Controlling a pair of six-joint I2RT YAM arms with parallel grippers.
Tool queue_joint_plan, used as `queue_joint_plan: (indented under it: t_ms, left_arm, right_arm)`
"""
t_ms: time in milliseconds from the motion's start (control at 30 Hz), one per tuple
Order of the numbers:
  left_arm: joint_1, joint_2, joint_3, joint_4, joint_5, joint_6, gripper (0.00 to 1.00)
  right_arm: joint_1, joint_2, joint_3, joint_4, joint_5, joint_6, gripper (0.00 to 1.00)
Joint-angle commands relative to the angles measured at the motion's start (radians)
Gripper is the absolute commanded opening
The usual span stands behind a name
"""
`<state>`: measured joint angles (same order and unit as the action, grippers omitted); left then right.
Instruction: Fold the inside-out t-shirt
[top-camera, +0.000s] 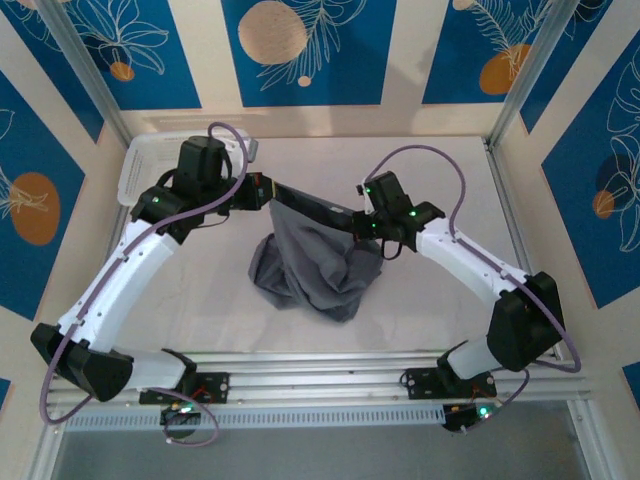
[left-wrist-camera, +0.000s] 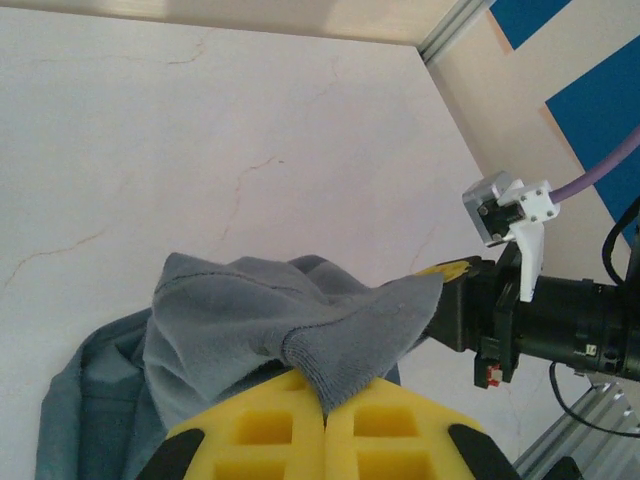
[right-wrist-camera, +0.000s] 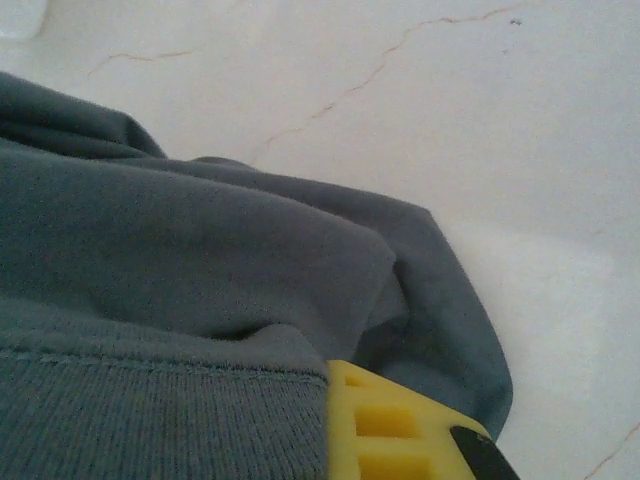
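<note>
Slate-grey cloth of the inside-out t-shirt (top-camera: 315, 265) slumps in a heap on the pale bench (top-camera: 215, 300), a little way out from the arm bases. Its upper edge is stretched taut between both arms. The left pincer (left-wrist-camera: 325, 425) is clamped on a ribbed hem, and the right pincer (top-camera: 357, 222) is clamped on the edge's other end. Beyond, a white basket (top-camera: 135, 170) sits at the far-left corner.

Entry: no readable text, label, brand, number or sign on any surface. The blue printed wall panels (top-camera: 310, 50) carry leaf and circle motifs, not lettering.
</note>
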<state>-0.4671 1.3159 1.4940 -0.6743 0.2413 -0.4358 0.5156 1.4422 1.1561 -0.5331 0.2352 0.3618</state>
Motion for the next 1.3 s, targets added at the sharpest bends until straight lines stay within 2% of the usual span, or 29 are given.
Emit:
queue_joint_plan:
  t_ms: [0,67,167,333,467,533,600,700,800,867,900,1000,1033,1067,1100,1167,1200,1267]
  left_arm:
    - [0.026,-0.005,0.033,0.01,-0.017,0.0,0.0]
    - [0.035,0.0,0.092,0.004,-0.024,0.012,0.0]
    - [0.039,0.001,0.207,0.037,-0.001,0.022,0.0]
    - [0.01,0.029,0.365,0.197,0.202,-0.064,0.0]
    - [-0.027,0.064,0.442,0.159,0.127,-0.077,0.0]
    - [-0.03,0.083,0.423,0.116,0.072,-0.109,0.0]
    - [-0.031,0.093,0.344,0.109,0.046,-0.135,0.0]
    - [-0.033,0.09,0.162,0.123,-0.005,-0.166,0.0]
    - [-0.033,0.073,-0.011,0.11,-0.143,-0.193,0.0]
    - [-0.031,0.055,-0.121,0.091,-0.275,-0.21,0.0]
    - [-0.025,0.043,-0.175,0.088,-0.326,-0.213,0.04]
    - [0.0,-0.01,-0.281,0.097,-0.396,-0.218,0.31]
    - [0.005,-0.035,-0.299,0.098,-0.415,-0.211,0.39]
    - [0.007,-0.053,-0.303,0.097,-0.435,-0.201,0.44]
    - [0.007,-0.071,-0.304,0.089,-0.459,-0.187,0.48]
    - [0.007,-0.094,-0.296,0.068,-0.476,-0.173,0.5]
    - [0.007,-0.1,-0.295,0.059,-0.455,-0.167,0.5]
    - [0.003,-0.1,-0.296,0.054,-0.342,-0.157,0.5]
  right_arm:
    - [-0.042,-0.099,0.051,-0.058,-0.104,0.057,0.0]
    - [-0.074,-0.204,0.077,-0.023,-0.112,0.076,0.0]
    - [-0.112,-0.325,0.215,-0.01,-0.144,0.062,0.0]
    - [-0.089,-0.402,0.503,-0.031,-0.217,0.014,0.0]
    - [-0.092,-0.407,0.684,-0.083,-0.12,0.021,0.0]
    - [-0.092,-0.376,0.784,-0.156,-0.059,-0.006,0.0]
    - [-0.092,-0.335,0.842,-0.221,-0.01,-0.024,0.0]
    - [-0.092,-0.238,0.898,-0.342,-0.075,-0.038,0.0]
    - [-0.091,-0.124,0.845,-0.425,-0.228,-0.016,0.0]
    - [-0.075,-0.072,0.708,-0.379,-0.341,0.021,0.0]
    - [-0.053,-0.053,0.605,-0.317,-0.409,0.046,0.0]
    - [0.055,0.033,0.391,-0.108,-0.607,0.103,0.0]
    - [0.083,0.072,0.369,-0.067,-0.653,0.115,0.02]
    - [0.095,0.103,0.363,-0.042,-0.681,0.12,0.08]
    - [0.094,0.131,0.366,-0.03,-0.681,0.123,0.16]
    - [0.047,0.162,0.391,-0.074,-0.598,0.14,0.31]
    - [0.012,0.167,0.404,-0.106,-0.571,0.138,0.36]
    - [-0.044,0.144,0.391,-0.149,-0.525,0.118,0.44]
